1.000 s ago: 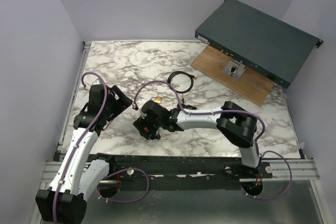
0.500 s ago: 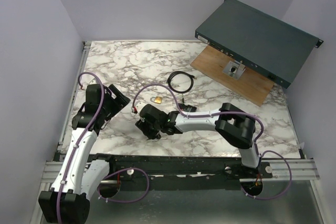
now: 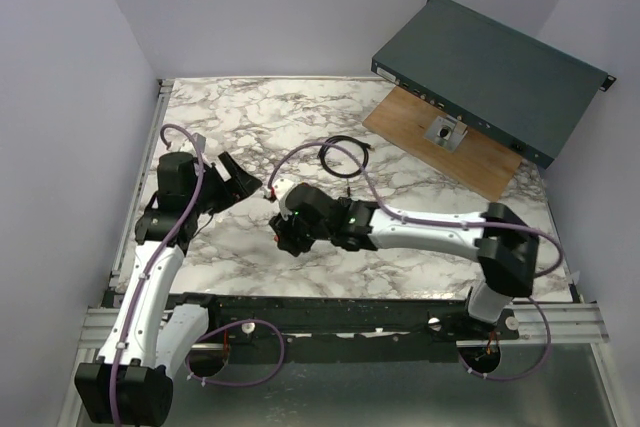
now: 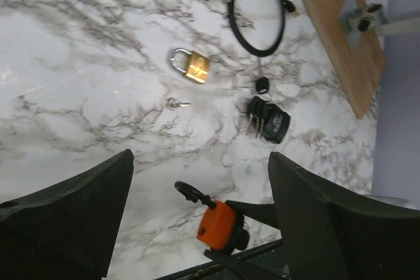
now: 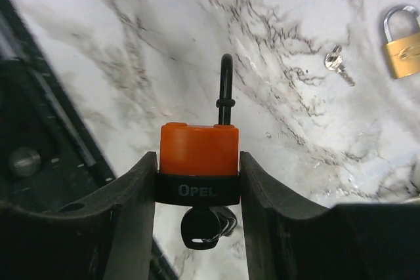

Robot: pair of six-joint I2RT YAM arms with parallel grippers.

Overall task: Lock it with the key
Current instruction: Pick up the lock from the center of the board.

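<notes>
**Right end effector** [image 5: 198,175] is closed on the orange padlock [image 5: 199,149], 1 finger against each flank, over the near part of the worktop [image 5: 282,50]. The shackle [image 5: 225,80] points away and the key [image 5: 200,227] sits in the base. **Left end effector** [image 4: 199,159] is spread wide and holds nothing. To lock well, keep the body clamped, seat the shackle fully, then turn the key without twisting the body. Legible: "OPEL" on the black band. The brass padlock [image 4: 191,65] shows no readable marking.
</notes>
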